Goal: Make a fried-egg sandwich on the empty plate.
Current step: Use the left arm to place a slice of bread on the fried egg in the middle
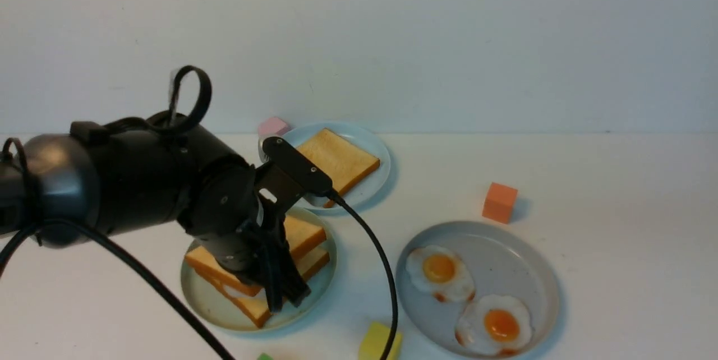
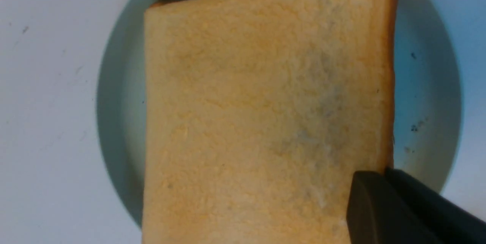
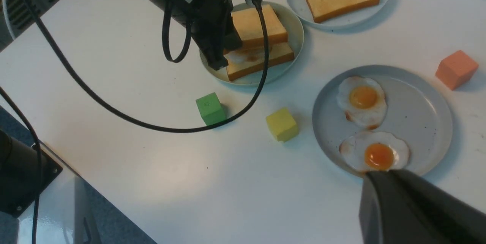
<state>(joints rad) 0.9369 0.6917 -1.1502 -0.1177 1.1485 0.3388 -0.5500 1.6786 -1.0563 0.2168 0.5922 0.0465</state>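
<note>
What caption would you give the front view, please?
Left arm over the egg sandwich on the mint plate; two eggs on grey plate.

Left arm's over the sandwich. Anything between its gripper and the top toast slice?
Nothing visible. The left gripper is shut right at a corner of the top toast slice, which lies over the egg and bottom slice on the mint-green plate. The yellow cube and green cube lie apart from that plate.

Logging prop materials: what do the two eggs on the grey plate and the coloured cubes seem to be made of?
Fried eggs: likely moulded plastic or rubber, glossy, with highlights on yolks. Orange cube, yellow cube, green cube: probably matte foam or painted wood, flat colour without shine; unclear which.
</note>
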